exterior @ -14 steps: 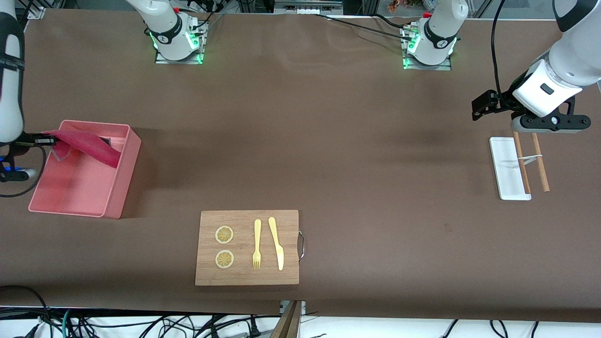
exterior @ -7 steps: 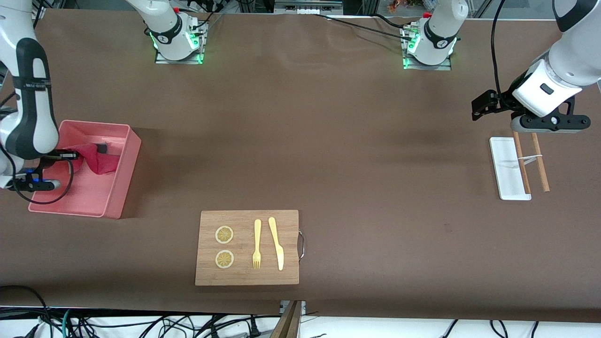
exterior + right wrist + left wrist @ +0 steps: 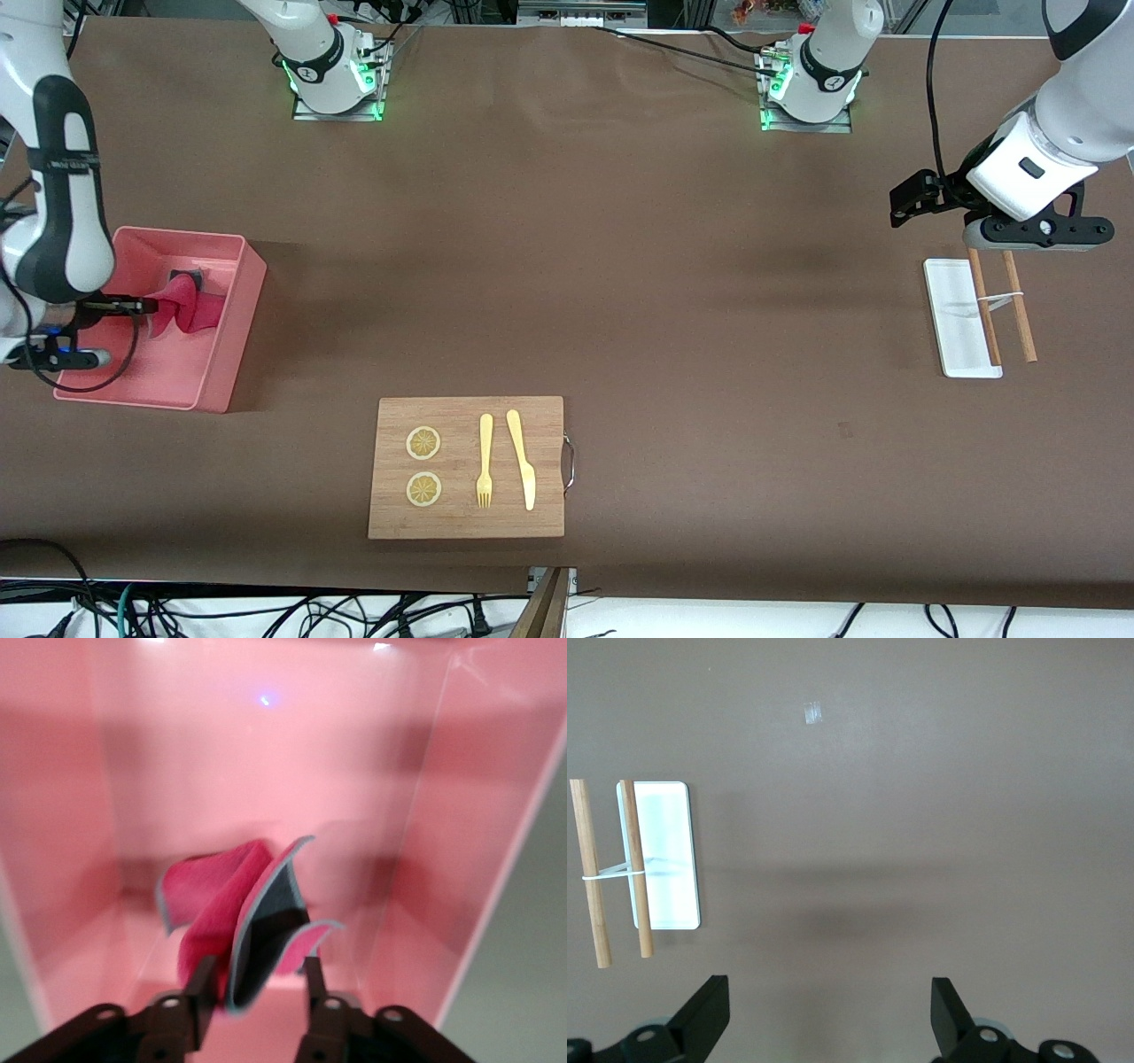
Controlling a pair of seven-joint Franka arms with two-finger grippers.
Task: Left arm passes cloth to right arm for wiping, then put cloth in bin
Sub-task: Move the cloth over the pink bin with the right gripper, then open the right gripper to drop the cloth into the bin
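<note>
The cloth [image 3: 190, 306], crimson-pink with a dark grey face [image 3: 239, 904], hangs crumpled inside the pink bin [image 3: 232, 332], at the right arm's end of the table. My right gripper [image 3: 151, 307] is over the bin, its fingers about at rim height. Its jaws [image 3: 255, 988] stand apart with the cloth's edge loose between them, clear of one finger. My left gripper [image 3: 917, 197] waits in the air at the left arm's end of the table, beside the white tray. It is open [image 3: 830, 1014] and nothing is between its fingers.
A white tray [image 3: 959, 319] with two tied wooden sticks [image 3: 1001, 301] lies under the left hand. A wooden cutting board [image 3: 467, 467] with two lemon slices, a fork and a knife sits near the front camera.
The right gripper carried the cloth down into the bin and its jaws have parted; the cloth went from stretched out to crumpled. The left arm has not moved.
</note>
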